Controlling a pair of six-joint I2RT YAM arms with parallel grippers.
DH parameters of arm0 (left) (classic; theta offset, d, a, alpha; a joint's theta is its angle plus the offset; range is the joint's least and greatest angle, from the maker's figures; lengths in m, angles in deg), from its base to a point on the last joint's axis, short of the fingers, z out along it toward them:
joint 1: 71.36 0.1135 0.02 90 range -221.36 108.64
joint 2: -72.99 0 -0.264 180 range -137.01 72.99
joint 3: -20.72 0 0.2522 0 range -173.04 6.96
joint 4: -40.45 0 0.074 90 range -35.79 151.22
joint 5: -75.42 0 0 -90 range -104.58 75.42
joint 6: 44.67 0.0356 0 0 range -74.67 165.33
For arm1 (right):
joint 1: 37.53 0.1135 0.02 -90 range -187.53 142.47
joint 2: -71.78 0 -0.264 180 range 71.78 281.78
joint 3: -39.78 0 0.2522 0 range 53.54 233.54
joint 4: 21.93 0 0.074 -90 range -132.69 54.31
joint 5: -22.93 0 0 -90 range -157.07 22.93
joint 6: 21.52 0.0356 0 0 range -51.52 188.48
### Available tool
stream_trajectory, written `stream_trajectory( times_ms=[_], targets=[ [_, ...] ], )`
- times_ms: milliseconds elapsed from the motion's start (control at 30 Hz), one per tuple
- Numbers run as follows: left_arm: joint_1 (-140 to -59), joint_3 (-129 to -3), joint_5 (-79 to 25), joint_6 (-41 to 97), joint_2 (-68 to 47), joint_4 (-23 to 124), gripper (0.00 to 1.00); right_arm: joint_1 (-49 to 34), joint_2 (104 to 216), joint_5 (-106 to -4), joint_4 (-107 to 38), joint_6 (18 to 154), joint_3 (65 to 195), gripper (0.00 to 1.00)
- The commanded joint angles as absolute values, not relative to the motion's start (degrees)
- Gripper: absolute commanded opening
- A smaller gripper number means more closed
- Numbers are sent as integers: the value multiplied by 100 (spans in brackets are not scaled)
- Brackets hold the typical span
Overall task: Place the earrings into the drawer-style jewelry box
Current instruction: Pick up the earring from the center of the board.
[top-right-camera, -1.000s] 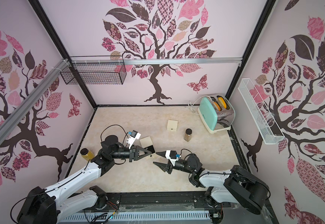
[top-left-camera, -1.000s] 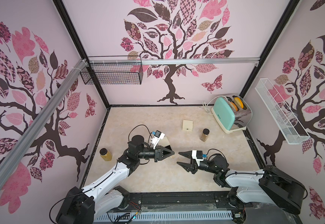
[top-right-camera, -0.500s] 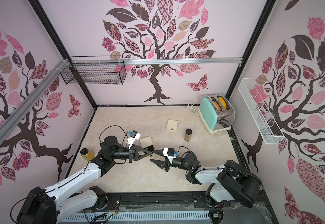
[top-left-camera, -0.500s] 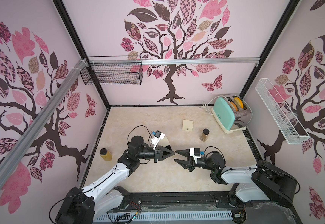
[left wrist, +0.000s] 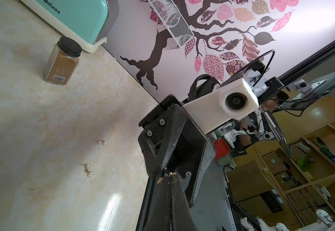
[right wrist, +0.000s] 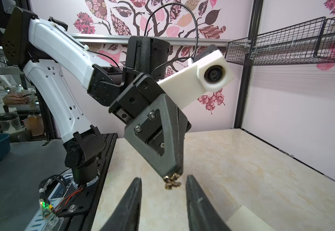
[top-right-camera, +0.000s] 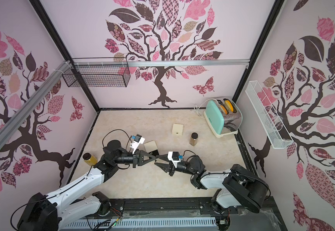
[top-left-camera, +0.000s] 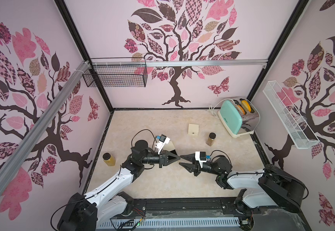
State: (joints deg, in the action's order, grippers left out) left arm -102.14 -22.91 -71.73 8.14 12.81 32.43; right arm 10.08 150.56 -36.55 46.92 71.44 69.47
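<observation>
One surface [top-left-camera: 162, 124], marbled beige. One mint toaster [left wrist: 78, 16], lettered "Belinee". One spice jar [left wrist: 61, 64] with a barcode label, its text unreadable. One cream box [top-left-camera: 193, 129], toward the back wall, nearer the right arm. Two pincers, nose to nose in one line above mid-surface: left pincer [left wrist: 170, 178] clenched on a gold earring [right wrist: 172, 183]; right pincer [right wrist: 164, 177] parted, jaws flanking that earring, likely a handover. Other earrings [left wrist: 86, 165] lie loose on the surface.

Pink tree-decal walls [top-left-camera: 106, 30], marbled beige tabletop [top-left-camera: 162, 124]
</observation>
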Motion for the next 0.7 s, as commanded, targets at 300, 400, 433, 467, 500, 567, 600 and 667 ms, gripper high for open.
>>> stream_trajectory(
  times_ms=[300, 400, 433, 467, 500, 567, 600, 667],
  targets=[
    [-10230, -2231, -7259, 930, 1374, 3180, 0, 1028, 15122, -3578, 4834, 7219, 7156, 30],
    [-10247, -2231, -7268, 930, 1377, 3181, 0, 1028, 15109, -3613, 4825, 7190, 7148, 30],
    [-10251, -2231, -7267, 928, 1375, 3185, 0, 1028, 15102, -3630, 4816, 7191, 7151, 30],
    [-10256, -2231, -7268, 928, 1366, 3178, 0, 1028, 15104, -3631, 4808, 7199, 7160, 30],
    [-10264, -2235, -7265, 919, 1358, 3186, 0, 1028, 15114, -3631, 4808, 7214, 7169, 30],
    [-10268, -2240, -7279, 900, 1336, 3180, 0, 1028, 15114, -3632, 4825, 7243, 7180, 30],
    [-10273, -2240, -7284, 895, 1323, 3180, 0, 1028, 15117, -3639, 4815, 7241, 7178, 30],
    [-10290, -2240, -7285, 895, 1322, 3175, 0, 1028, 15107, -3648, 4818, 7243, 7182, 30]
  ],
)
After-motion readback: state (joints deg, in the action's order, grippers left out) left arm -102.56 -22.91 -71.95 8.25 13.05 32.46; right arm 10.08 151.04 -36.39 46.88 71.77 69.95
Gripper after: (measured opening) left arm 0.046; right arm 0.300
